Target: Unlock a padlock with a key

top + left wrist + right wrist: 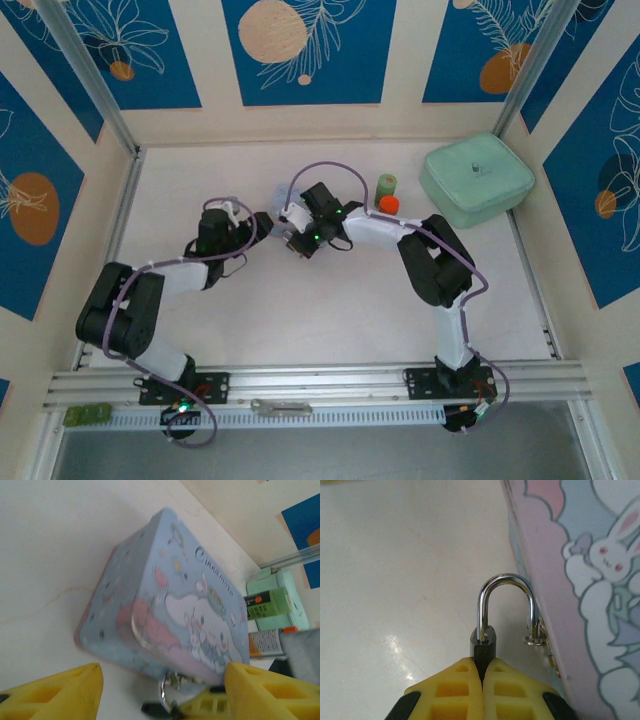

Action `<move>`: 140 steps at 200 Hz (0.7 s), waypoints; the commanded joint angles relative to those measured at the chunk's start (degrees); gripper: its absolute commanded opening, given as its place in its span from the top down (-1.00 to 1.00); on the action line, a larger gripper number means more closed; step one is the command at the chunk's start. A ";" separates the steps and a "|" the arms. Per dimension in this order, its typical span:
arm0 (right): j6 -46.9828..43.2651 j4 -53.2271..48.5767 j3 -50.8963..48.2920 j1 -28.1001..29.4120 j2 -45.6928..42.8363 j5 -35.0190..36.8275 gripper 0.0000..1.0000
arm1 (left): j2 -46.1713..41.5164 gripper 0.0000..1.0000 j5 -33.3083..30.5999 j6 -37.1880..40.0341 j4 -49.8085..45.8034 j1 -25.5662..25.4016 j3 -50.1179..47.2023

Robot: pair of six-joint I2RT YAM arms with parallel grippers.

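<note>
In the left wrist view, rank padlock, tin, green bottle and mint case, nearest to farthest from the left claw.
1. padlock, low centre, between the left claw tips.
2. tin, centre, just beyond.
3. green bottle, right, past the tin.
4. mint case, right, behind the bottle.

The pale blue tin (165,605) bears raised script on its lid, seemingly "Cinnamoroll".

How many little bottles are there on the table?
2. A green bottle and an orange-capped bottle sit side by side, just left of the mint-green case, toward the table's far right. Others may be hidden from view.
</note>
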 commanded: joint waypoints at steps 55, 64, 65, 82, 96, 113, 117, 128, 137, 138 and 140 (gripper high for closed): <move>-16.21 -0.44 4.98 2.93 3.61 7.09 1.00 | -1.78 -0.21 2.13 -4.81 4.45 -0.43 -3.76; -16.26 -0.31 5.31 2.88 3.90 7.20 1.00 | -2.00 -0.21 1.99 -4.80 4.11 -0.37 -3.66; -16.30 -0.31 5.36 2.91 3.91 7.20 1.00 | -2.06 -0.21 1.92 -4.80 4.01 -0.41 -3.66; -15.35 -0.45 5.73 3.03 3.77 6.19 1.00 | -2.79 -0.23 0.29 -5.45 3.67 -0.43 -4.14; -13.66 -0.93 5.51 3.35 2.98 5.05 1.00 | -3.92 -0.27 -1.59 -5.64 3.32 -0.25 -4.92; -10.17 -0.85 4.24 3.64 1.02 3.74 1.00 | -5.28 -0.33 -3.97 -4.97 1.63 -0.15 -5.02; -9.10 -0.85 3.82 3.63 0.45 3.22 1.00 | -5.55 -0.35 -4.66 -4.75 1.13 -0.09 -4.98; -5.75 -0.77 2.62 3.58 -1.22 1.46 1.00 | -6.43 -0.40 -6.50 -4.38 -0.20 0.15 -4.89; -3.20 -0.72 1.52 3.56 -2.43 0.59 1.00 | -7.03 -0.44 -7.92 -4.11 -0.64 0.41 -4.95; -2.87 -0.74 1.45 3.56 -2.50 0.51 1.00 | -7.12 -0.45 -8.09 -4.11 -0.70 0.46 -4.96; -2.29 -0.75 1.21 3.56 -2.91 0.37 1.00 | -7.28 -0.45 -8.39 -4.04 -0.81 0.57 -4.97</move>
